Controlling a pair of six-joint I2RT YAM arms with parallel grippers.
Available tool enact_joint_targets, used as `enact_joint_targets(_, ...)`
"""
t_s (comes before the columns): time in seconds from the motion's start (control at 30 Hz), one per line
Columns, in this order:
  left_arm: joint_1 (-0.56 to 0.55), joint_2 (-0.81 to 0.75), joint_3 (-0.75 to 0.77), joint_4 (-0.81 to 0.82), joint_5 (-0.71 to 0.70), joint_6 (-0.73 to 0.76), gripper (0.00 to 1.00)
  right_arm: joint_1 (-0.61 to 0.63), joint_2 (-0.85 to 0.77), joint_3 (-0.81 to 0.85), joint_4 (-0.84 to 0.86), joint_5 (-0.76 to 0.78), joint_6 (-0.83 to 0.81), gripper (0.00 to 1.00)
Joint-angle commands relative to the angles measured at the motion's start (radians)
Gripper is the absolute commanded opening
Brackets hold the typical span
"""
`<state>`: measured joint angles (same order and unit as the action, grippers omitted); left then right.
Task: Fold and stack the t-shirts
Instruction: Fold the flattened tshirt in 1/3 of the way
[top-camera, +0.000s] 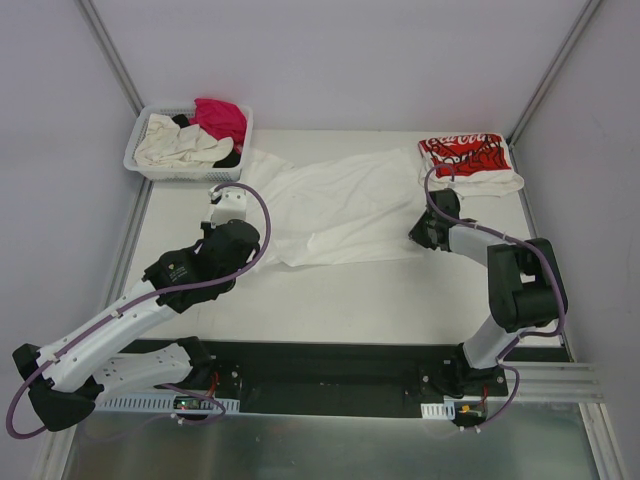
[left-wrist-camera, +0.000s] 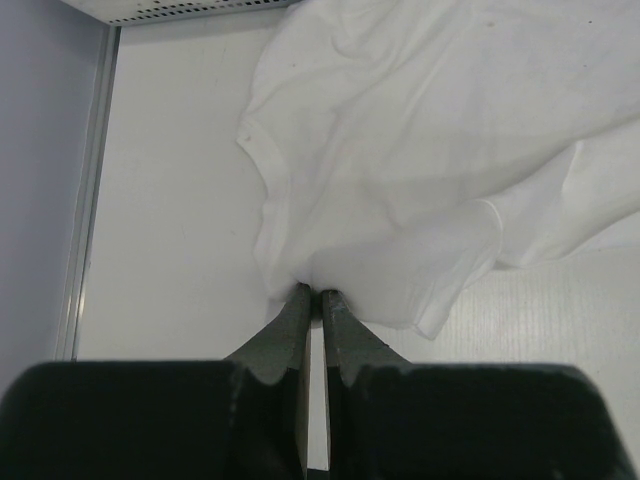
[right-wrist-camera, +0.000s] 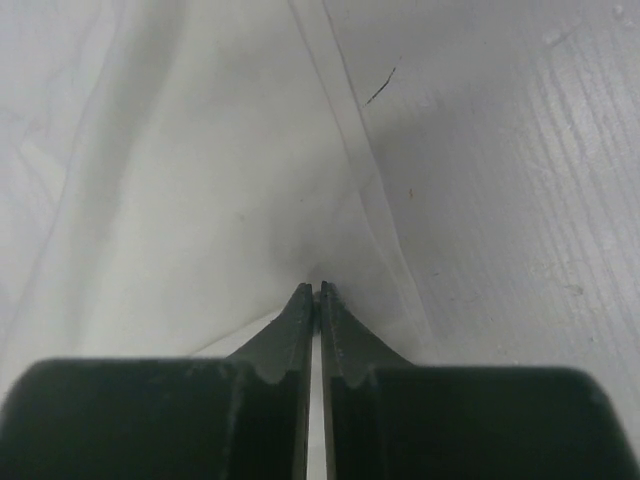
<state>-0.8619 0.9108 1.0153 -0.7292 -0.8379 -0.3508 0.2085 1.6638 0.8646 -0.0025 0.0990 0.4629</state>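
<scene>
White t-shirt (top-camera: 340, 205) lies spread and crumpled mid-worktop (top-camera: 350, 300), centre of the top view. Left hand (left-wrist-camera: 313, 292) clenched on its left edge, cloth bunched at the tips. Right hand (right-wrist-camera: 316, 288) shut at its right edge, beside the hem. Red-print t-shirt (top-camera: 465, 158) folded, upper right, touching the white one. Basket (top-camera: 180, 172), upper left, holds cream t-shirt (top-camera: 175, 145), magenta t-shirt (top-camera: 222, 117), black t-shirt (top-camera: 228, 158).

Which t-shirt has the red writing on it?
The t-shirt with red print, at the far right corner of the table. The big white t-shirt is plain; the heap of shirts in the basket is cream, magenta and black.
</scene>
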Motion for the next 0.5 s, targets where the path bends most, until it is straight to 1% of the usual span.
enact_joint_targets(0.0, 0.011, 0.0, 0.006, 0.017, -0.004, 0.013, 0.0, 0.006, -0.006, -0.003, 0.025, 0.011, 0.01, 0.02)
enact_joint_targets(0.03, 0.012, -0.001, 0.005, 0.017, -0.004, 0.015, 0.0, 0.006, -0.007, -0.003, 0.022, 0.014, 0.008, 0.01)
enact_joint_targets(0.27, 0.015, -0.021, -0.004, 0.017, 0.0, 0.012, 0.0, 0.003, -0.051, -0.016, 0.007, 0.048, 0.006, 0.01)
enact_joint_targets(0.4, 0.017, -0.023, -0.009, 0.017, 0.002, 0.013, 0.0, -0.007, -0.113, -0.036, 0.007, 0.082, 0.002, 0.01)
enact_joint_targets(0.47, 0.017, -0.026, -0.012, 0.017, 0.005, 0.013, 0.0, -0.018, -0.134, -0.047, -0.022, 0.091, -0.003, 0.01)
